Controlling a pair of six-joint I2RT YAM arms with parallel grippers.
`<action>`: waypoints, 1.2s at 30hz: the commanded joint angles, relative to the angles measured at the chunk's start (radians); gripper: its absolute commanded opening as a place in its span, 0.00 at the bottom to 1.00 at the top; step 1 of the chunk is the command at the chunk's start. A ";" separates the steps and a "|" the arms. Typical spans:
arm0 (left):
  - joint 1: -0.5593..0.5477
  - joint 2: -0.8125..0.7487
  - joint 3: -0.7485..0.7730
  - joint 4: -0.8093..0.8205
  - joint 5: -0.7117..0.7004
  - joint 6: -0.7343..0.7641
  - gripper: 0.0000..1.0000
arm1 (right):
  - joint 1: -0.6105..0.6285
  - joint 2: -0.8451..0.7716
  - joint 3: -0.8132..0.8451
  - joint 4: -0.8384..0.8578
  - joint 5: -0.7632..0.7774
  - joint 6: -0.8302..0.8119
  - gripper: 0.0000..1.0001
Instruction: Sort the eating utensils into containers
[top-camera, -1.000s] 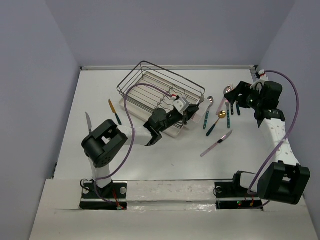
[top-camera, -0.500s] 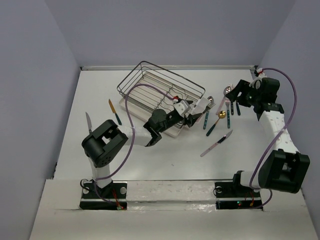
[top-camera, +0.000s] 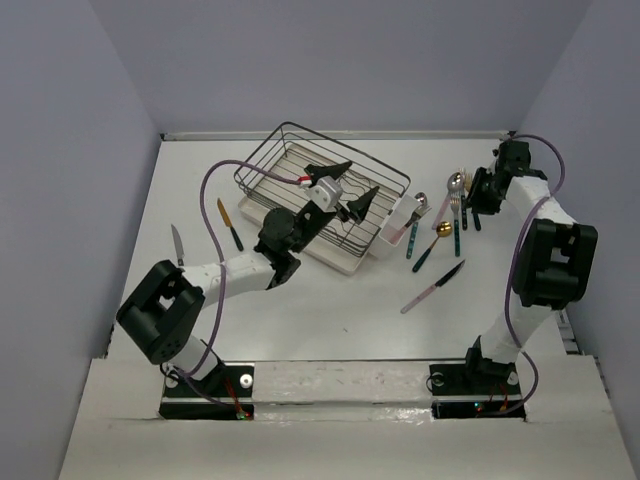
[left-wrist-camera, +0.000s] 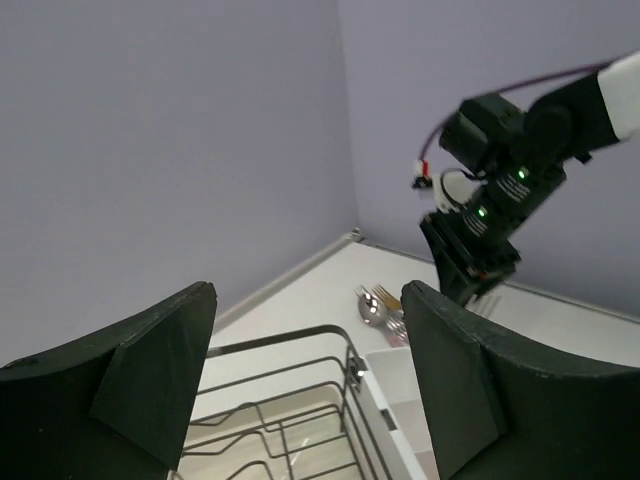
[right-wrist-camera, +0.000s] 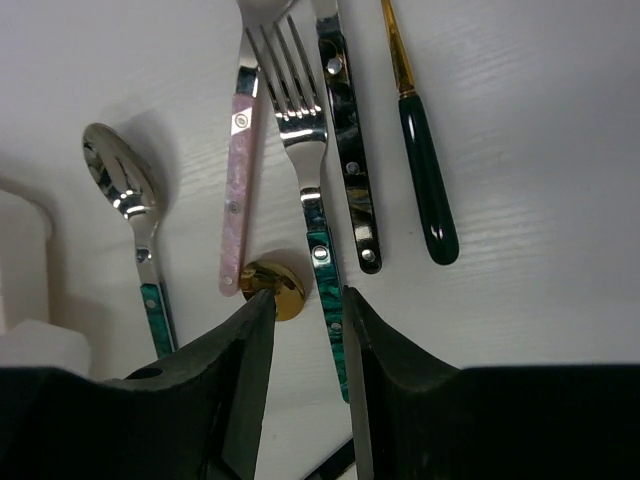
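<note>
In the right wrist view my right gripper (right-wrist-camera: 305, 335) is low over a row of eating utensils on the table. Its jaws stand narrow but apart on either side of the handle of a teal-handled fork (right-wrist-camera: 318, 235), not touching it. Beside the fork lie a pink-handled utensil (right-wrist-camera: 238, 190), a teal-handled spoon (right-wrist-camera: 122, 185), a gold spoon bowl (right-wrist-camera: 278, 290), a dark-handled fork (right-wrist-camera: 352, 180) and a dark green handle (right-wrist-camera: 428, 195). My left gripper (top-camera: 360, 180) hangs open and empty above the black wire rack (top-camera: 265, 150). The white container (top-camera: 398, 218) sits on the rack's right end, also in the left wrist view (left-wrist-camera: 400, 375).
A pink-handled knife (top-camera: 432, 287) lies alone on the table right of centre. Left of the rack are an orange-and-teal knife (top-camera: 229, 222) and another knife (top-camera: 177, 245). The back wall (top-camera: 330, 60) and the right side wall (top-camera: 600, 150) stand close by.
My left gripper has opened and drawn up and back from the white container to above the rack. My right gripper has dropped onto the utensil row, its jaws narrowing round the teal fork's handle.
</note>
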 joint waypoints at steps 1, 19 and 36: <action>0.037 -0.102 -0.064 0.077 -0.111 0.052 0.88 | 0.056 0.041 0.077 -0.069 0.103 -0.045 0.40; 0.131 -0.249 -0.248 0.054 -0.195 0.044 0.89 | 0.067 0.305 0.246 -0.144 0.194 -0.045 0.37; 0.131 -0.241 -0.267 0.042 -0.193 0.058 0.89 | 0.105 0.346 0.169 -0.170 0.226 -0.070 0.17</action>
